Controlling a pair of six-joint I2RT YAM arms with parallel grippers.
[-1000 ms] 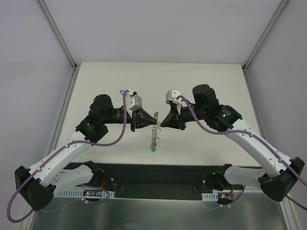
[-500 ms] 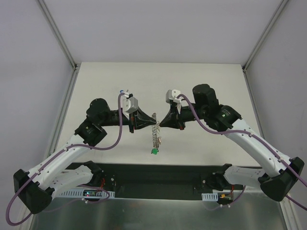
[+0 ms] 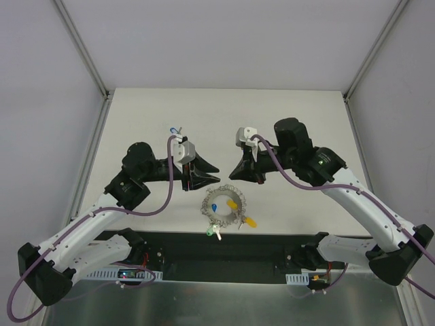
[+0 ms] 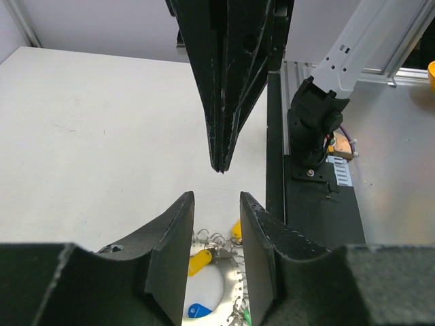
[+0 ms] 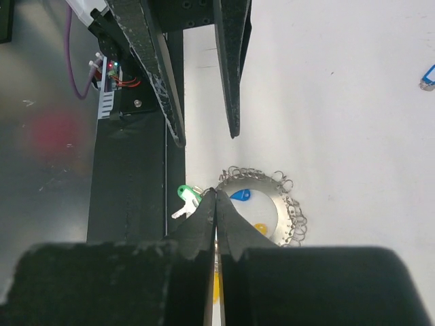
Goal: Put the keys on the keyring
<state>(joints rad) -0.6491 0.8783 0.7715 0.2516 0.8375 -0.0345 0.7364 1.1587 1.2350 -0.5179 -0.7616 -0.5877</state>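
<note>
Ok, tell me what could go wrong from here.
1. The keyring lies flat and loose on the table; it may slide instead of lifting.
2. The green key sits right at the table's front edge and could be nudged off.
3. One blue key lies far back, apart from the keyring, and might be missed.

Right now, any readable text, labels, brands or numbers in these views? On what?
None readable.
Tags on the keys: plain colour, no print visible.
Electronics at the arm bases: too small to tell if anything is printed.
</note>
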